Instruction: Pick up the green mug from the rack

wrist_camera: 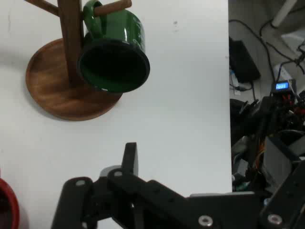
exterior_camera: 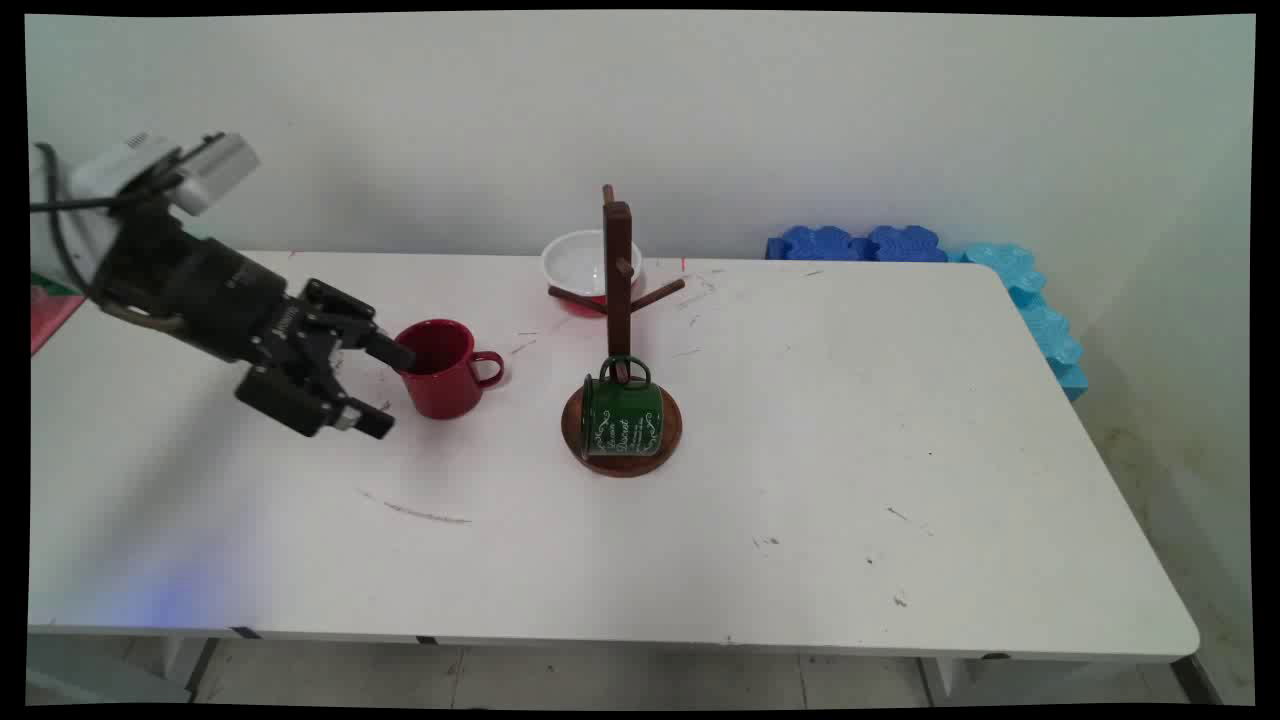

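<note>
My black gripper (exterior_camera: 382, 390) hovers high over the white table (exterior_camera: 800, 450), open, just left of a red mug (exterior_camera: 440, 368). Its upper fingertip (exterior_camera: 398, 354) overlaps the mug's left rim in the main view, but is well above it. The lower fingertip (exterior_camera: 372, 426) is off the mug, toward the table's near side. Nothing is held. Right of the red mug stands a wooden mug tree (exterior_camera: 618, 300) with a green mug (exterior_camera: 621, 415) hanging by its handle from a low peg. In the hand view, the green mug (wrist_camera: 114, 52) shows its dark opening, and a sliver of the red mug (wrist_camera: 6, 210) sits at the bottom left.
A white bowl (exterior_camera: 578, 263) with a red outside stands behind the mug tree. Blue foam pieces (exterior_camera: 860, 243) lie along the wall and the table's far right corner. The hand view shows the table's edge (wrist_camera: 228, 95) with cables and electronics on the floor beyond.
</note>
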Robot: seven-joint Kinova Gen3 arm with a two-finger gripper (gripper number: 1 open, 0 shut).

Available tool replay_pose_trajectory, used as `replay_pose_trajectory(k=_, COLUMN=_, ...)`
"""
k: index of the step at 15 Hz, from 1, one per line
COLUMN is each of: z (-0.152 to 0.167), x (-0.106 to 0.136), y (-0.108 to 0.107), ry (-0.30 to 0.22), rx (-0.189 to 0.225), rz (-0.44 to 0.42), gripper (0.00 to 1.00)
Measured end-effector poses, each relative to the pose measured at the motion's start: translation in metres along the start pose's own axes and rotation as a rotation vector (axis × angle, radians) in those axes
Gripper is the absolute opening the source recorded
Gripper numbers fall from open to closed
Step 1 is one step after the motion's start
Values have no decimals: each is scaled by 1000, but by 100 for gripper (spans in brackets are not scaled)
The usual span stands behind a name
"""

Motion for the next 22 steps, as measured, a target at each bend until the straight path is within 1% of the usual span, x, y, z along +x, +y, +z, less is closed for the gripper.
replay_pose_trajectory(k=8, z=51, x=-2, y=-9, ry=32, rx=-5, rz=-76, gripper=100)
replay_pose_trajectory(k=17, z=111, x=-5, y=-12, ry=64, rx=-23, rz=-177, gripper=100)
replay_pose_trajectory(k=22, z=141, x=-4, y=-15, ry=86, rx=-22, rz=-225, gripper=100)
